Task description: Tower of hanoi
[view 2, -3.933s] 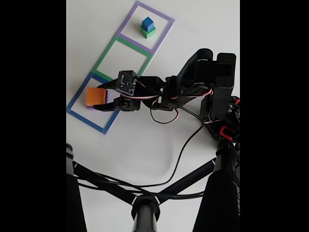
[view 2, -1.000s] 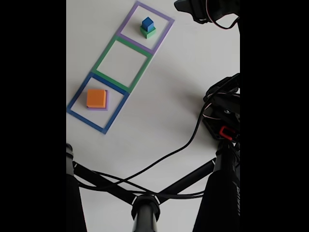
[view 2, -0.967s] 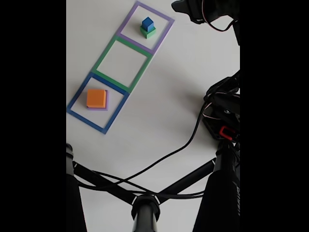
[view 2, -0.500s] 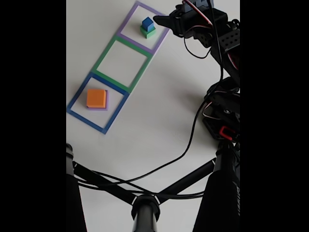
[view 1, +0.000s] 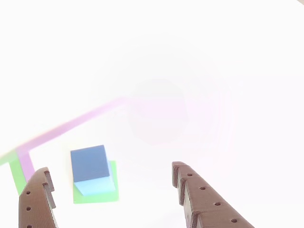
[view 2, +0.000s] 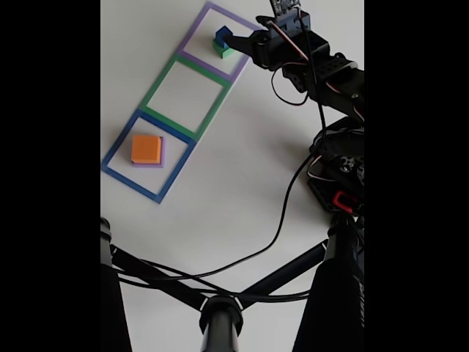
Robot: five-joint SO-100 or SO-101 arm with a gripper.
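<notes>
the brown two-finger pincer (view 1: 111, 183) hangs with its fingers spread apart, the small blue cube (view 1: 89, 163) between them and untouched. that cube sits on a flat green square block (view 1: 96, 193) inside the purple tape square (view 2: 194, 32) on the white tabletop (view 2: 242, 176). well apart, an orange square block (view 2: 146, 149) rests on a purple square block (view 2: 163, 152) in the blue tape square (view 2: 117, 174).

A white table (view 2: 242, 183) carries three tape-outlined squares in a diagonal row: blue (view 2: 117, 150), green (view 2: 163, 77) and purple (view 2: 196, 29). A purple block (view 2: 163, 154) lies flat inside the blue one; a green block (view 2: 226, 52) inside the purple. A black cable (view 2: 278, 224) trails across.
</notes>
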